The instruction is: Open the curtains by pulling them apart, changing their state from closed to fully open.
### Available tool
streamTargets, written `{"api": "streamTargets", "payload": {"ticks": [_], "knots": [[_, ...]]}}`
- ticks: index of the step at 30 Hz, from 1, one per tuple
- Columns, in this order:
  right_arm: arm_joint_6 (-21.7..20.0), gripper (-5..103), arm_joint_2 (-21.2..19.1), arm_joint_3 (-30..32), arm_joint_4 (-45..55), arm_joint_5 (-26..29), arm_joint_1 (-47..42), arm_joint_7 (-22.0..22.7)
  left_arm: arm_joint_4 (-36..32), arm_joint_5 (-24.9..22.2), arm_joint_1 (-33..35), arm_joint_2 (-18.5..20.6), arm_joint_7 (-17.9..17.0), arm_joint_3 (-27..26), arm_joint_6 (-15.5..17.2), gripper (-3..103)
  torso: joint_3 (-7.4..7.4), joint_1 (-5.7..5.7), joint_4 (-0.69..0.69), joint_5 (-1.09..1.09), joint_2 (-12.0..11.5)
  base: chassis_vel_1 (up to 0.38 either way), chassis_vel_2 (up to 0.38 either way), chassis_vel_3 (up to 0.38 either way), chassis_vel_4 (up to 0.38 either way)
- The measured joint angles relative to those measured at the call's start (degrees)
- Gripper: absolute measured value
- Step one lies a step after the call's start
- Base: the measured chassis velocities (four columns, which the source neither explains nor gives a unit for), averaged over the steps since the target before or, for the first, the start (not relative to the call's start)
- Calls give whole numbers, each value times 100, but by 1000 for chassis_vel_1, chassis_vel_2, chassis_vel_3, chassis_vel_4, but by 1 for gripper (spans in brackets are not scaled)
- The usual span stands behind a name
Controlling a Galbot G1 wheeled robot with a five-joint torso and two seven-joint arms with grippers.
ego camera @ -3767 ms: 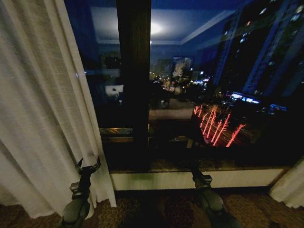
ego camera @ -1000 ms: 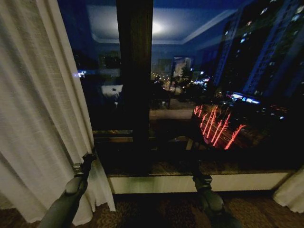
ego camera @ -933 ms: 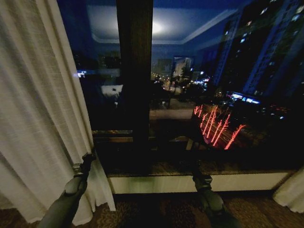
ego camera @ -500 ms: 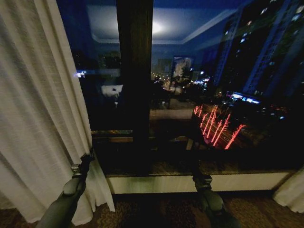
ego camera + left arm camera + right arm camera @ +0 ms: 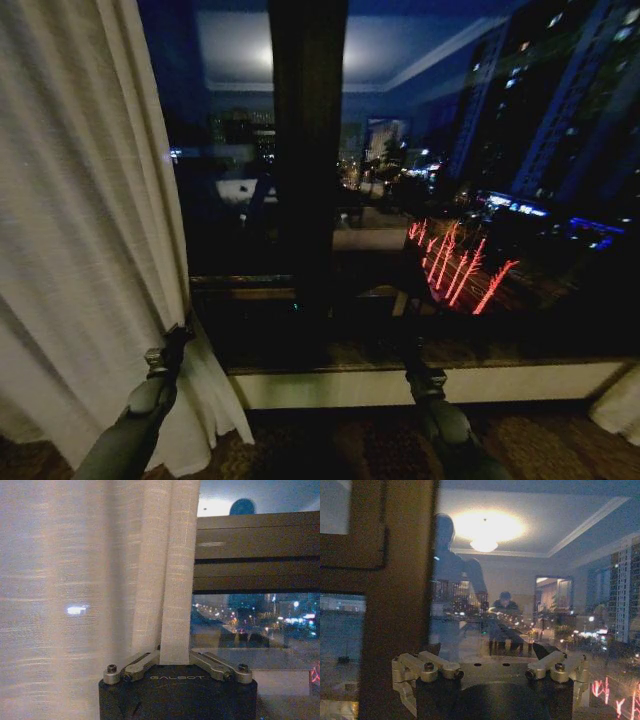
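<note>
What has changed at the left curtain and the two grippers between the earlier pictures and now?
The left gripper, open beside the left curtain at first, has shut on its inner edge and drawn it slightly leftward; in the wrist view the fabric runs between its fingers. The camera also shifted a little. The right gripper stayed low at the window sill, and the right curtain stayed at the far edge.

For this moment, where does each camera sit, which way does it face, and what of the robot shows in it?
Head view: on the robot's head, facing forward and down at the window; both arms show, left gripper at the left curtain's edge, right gripper low by the sill.
Left wrist view: on the left wrist, facing the curtain; its fingers pinch a pleat.
Right wrist view: on the right wrist, facing the glass and frame; its fingers spread, empty.
Shared: head and left wrist both show the curtain; all show the window.
</note>
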Motion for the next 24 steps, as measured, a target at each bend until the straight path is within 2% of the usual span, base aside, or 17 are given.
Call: {"api": "streamTargets", "payload": {"ticks": [24], "knots": [[0, 100, 0, 0, 0, 0, 0, 0, -34, 46, 68, -87, -73, -46, -32, 0, 0, 0, 0, -1, 0, 354, 354, -352, -344]]}}
